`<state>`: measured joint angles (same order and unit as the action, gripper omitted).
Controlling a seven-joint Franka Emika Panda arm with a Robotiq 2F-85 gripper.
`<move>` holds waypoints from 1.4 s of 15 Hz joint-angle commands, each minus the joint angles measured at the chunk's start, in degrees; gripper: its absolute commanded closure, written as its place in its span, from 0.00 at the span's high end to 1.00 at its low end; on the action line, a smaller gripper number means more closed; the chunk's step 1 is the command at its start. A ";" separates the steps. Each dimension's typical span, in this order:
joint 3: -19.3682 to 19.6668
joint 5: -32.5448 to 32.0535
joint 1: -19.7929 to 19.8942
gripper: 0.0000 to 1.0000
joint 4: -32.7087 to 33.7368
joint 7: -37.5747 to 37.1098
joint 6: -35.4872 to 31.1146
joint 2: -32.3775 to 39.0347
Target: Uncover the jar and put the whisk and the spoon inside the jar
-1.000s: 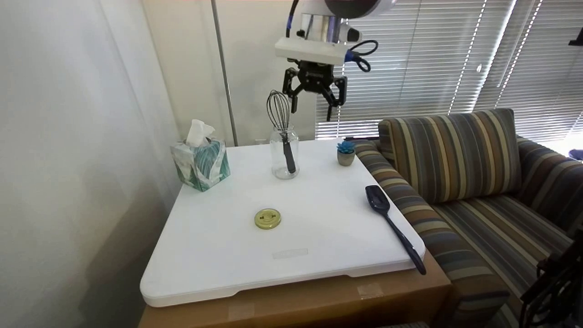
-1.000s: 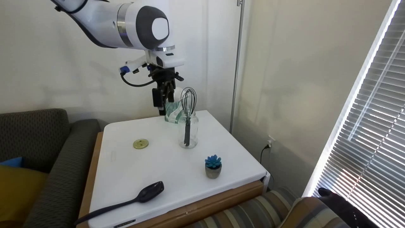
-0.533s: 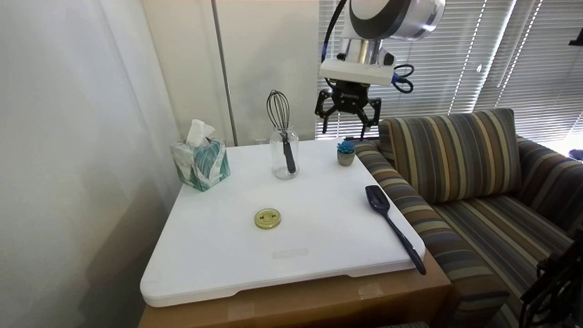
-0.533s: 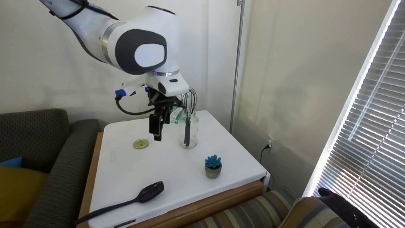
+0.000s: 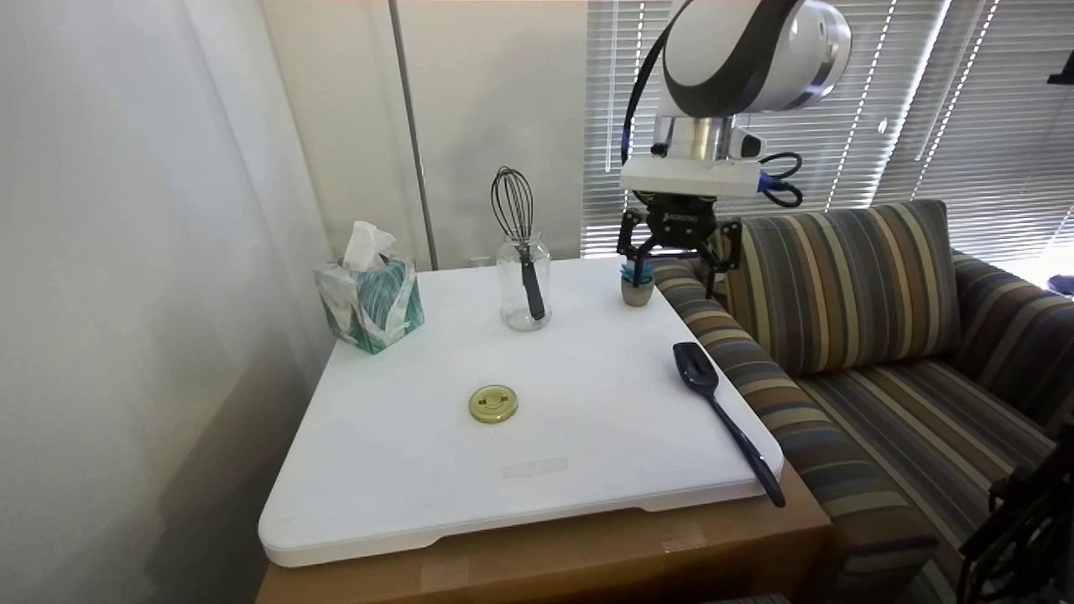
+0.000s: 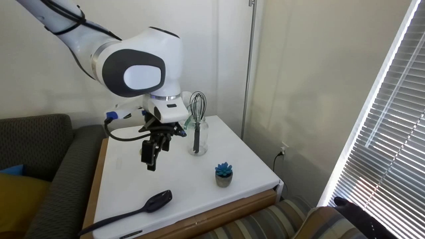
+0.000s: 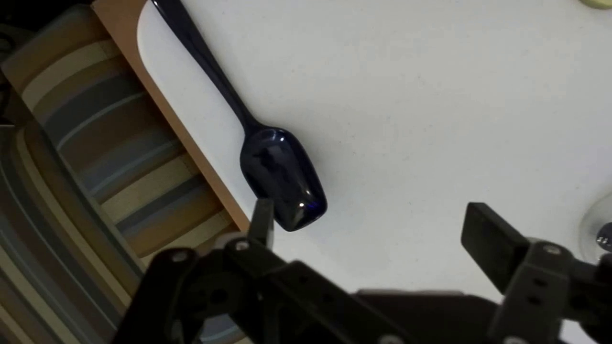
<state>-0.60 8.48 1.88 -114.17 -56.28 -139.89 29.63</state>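
Note:
The clear glass jar (image 5: 511, 295) stands upright and uncovered on the white table, its yellow-green lid (image 5: 493, 403) lying flat some way off. Inside the jar the whisk (image 5: 531, 285) leans handle down, wire loops rising above the rim. Along the table edge lies the black spoon (image 5: 696, 369), its handle end reaching past the corner. My gripper (image 5: 673, 289) hangs in the air, open, nothing between its fingers. In the wrist view the spoon's head (image 7: 282, 177) is just beyond the left finger (image 7: 262, 220); the jar's glass (image 7: 589, 224) shows partly at the right edge.
A small pot with a blue succulent (image 6: 223, 176) stands near the table edge. The teal tissue box (image 5: 371, 302) is at the opposite side. A striped armchair (image 5: 738, 323) adjoins the table on the spoon's side, and a wall rises behind the tissue box.
My gripper has moved away from beside the whisk and jar, toward the spoon's side, and has come lower. It stays open; the jar, whisk, lid and spoon have not moved.

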 commanded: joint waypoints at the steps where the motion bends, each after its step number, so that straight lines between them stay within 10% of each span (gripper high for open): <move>1: 2.76 2.01 -1.43 1.00 -2.31 1.06 -3.41 1.07; 11: 5.19 6.03 -1.96 1.00 4.90 -2.07 -9.50 11.83; 21: 6.33 4.82 -3.17 1.00 12.64 -8.82 2.34 16.71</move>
<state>4.46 12.96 -0.53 -104.35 -63.79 -142.71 45.52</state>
